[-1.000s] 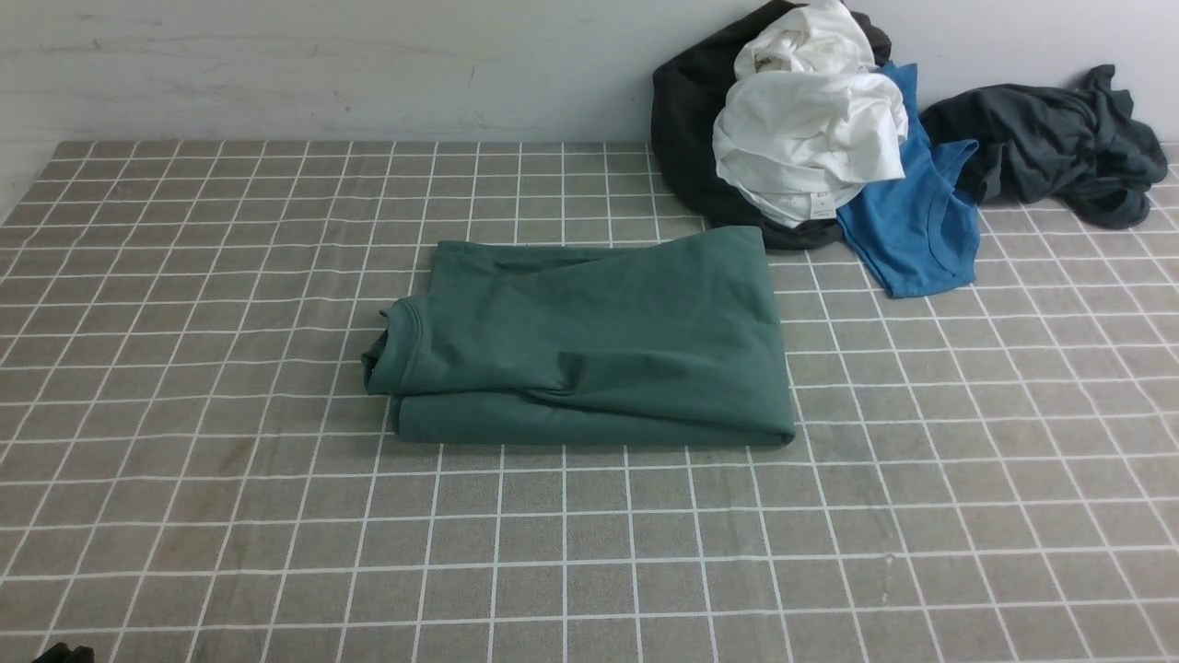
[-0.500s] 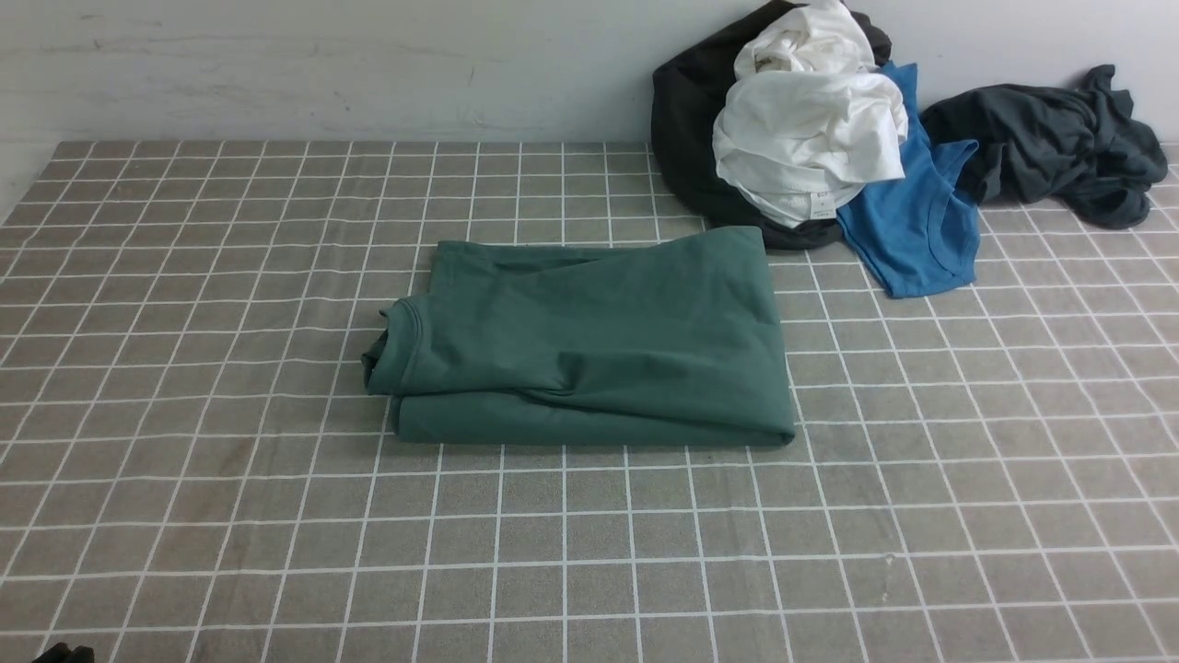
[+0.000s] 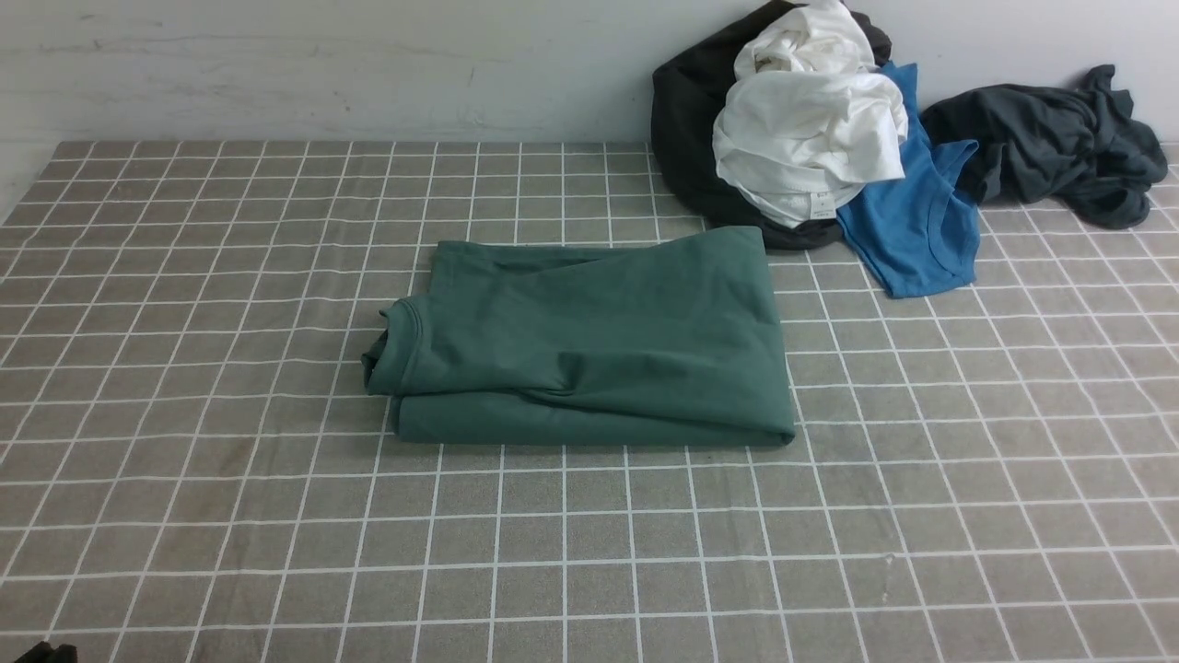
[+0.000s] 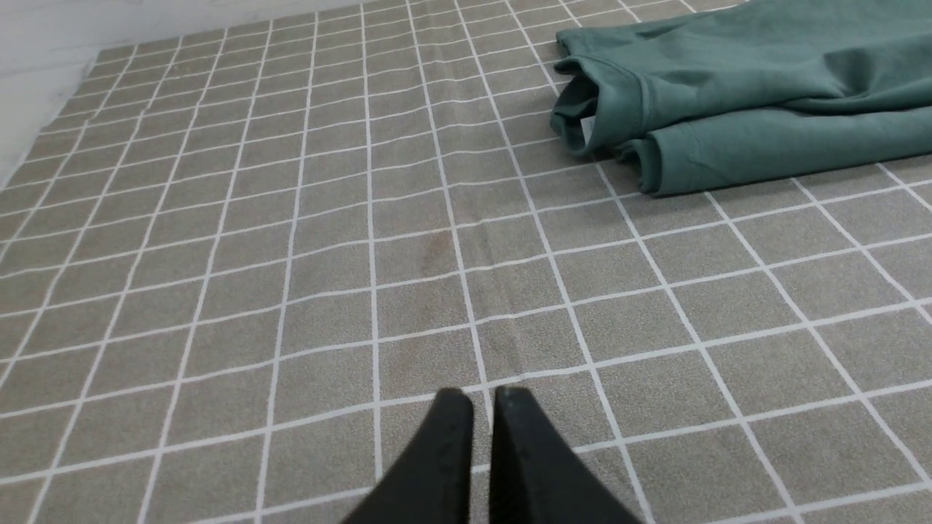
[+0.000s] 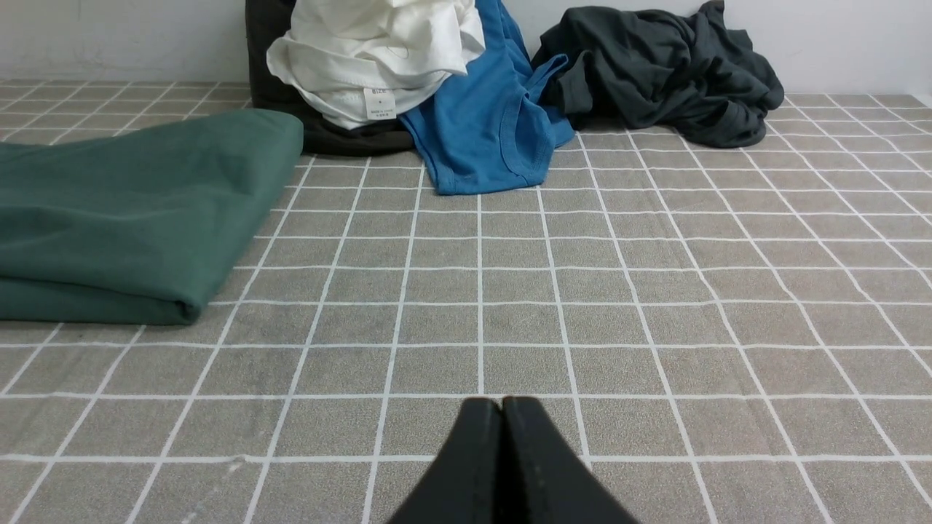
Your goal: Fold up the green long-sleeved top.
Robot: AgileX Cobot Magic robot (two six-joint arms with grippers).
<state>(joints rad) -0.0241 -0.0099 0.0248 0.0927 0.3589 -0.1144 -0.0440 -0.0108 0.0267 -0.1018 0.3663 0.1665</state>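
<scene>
The green long-sleeved top point(image 3: 589, 341) lies folded into a flat rectangle in the middle of the checked tablecloth, its ribbed neck at the left end. It also shows in the left wrist view point(image 4: 735, 94) and in the right wrist view point(image 5: 131, 211). My left gripper point(image 4: 482, 397) hangs over bare cloth near the front left, well apart from the top, jaws nearly together with a thin gap, holding nothing. Only a dark tip of it shows in the front view point(image 3: 41, 652). My right gripper point(image 5: 502, 402) is shut and empty over bare cloth, to the right of the top.
At the back right against the wall lies a pile: a black garment point(image 3: 686, 120), a white garment point(image 3: 811, 129), a bright blue shirt point(image 3: 912, 221) and a dark grey garment point(image 3: 1050, 138). The checked tablecloth point(image 3: 230, 506) covers the table.
The dark tip of the left gripper at the front view's lower left corner has moved slightly to the left. The top has not moved.
</scene>
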